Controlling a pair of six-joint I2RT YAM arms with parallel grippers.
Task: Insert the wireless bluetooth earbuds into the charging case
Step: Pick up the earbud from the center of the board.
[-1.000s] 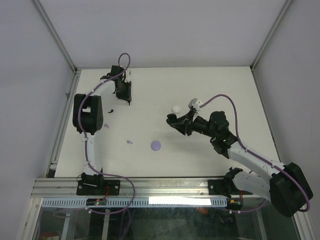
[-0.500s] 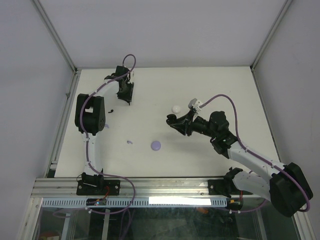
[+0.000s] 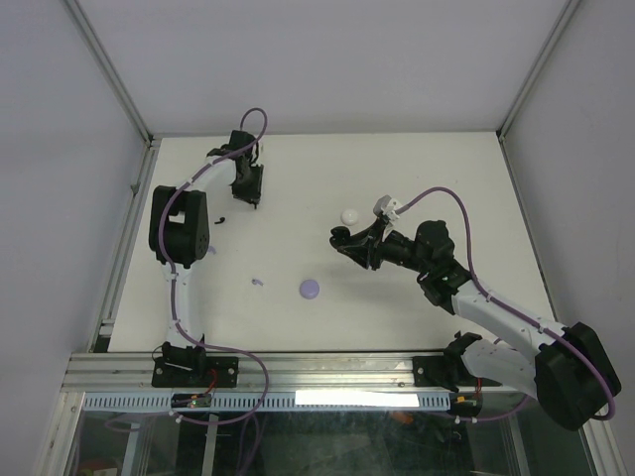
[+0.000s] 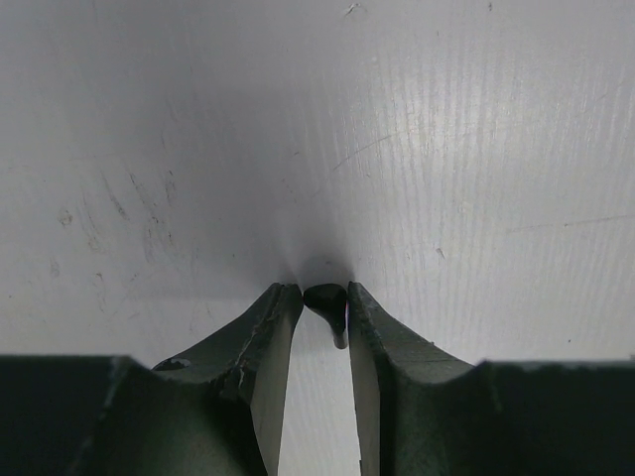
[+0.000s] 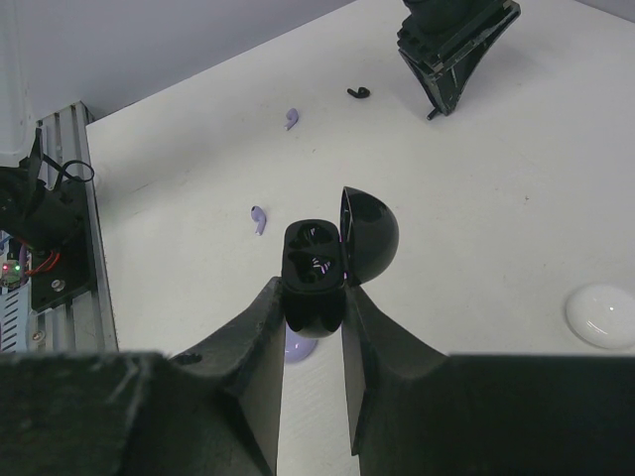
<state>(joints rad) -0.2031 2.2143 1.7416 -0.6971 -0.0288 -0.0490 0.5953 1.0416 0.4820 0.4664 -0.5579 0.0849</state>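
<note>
Over the past second the left arm had turned slightly, while the right arm had kept its place. The white worktop (image 3: 446,169), finely scratched, stood between pale walls (image 3: 327,59) and aluminium posts (image 3: 110,69). The left claw (image 4: 323,296) pinched a black bud (image 4: 327,300) between its tips. The right claw (image 5: 313,297) gripped the black case (image 5: 316,260), lid open, near a lavender case (image 3: 311,289). A second black bud (image 5: 359,93) and two lavender buds (image 5: 258,218) lay well apart from both claws

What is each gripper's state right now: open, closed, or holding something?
Left gripper: closed on a black earbud.
Right gripper: closed on the open black case.
</note>
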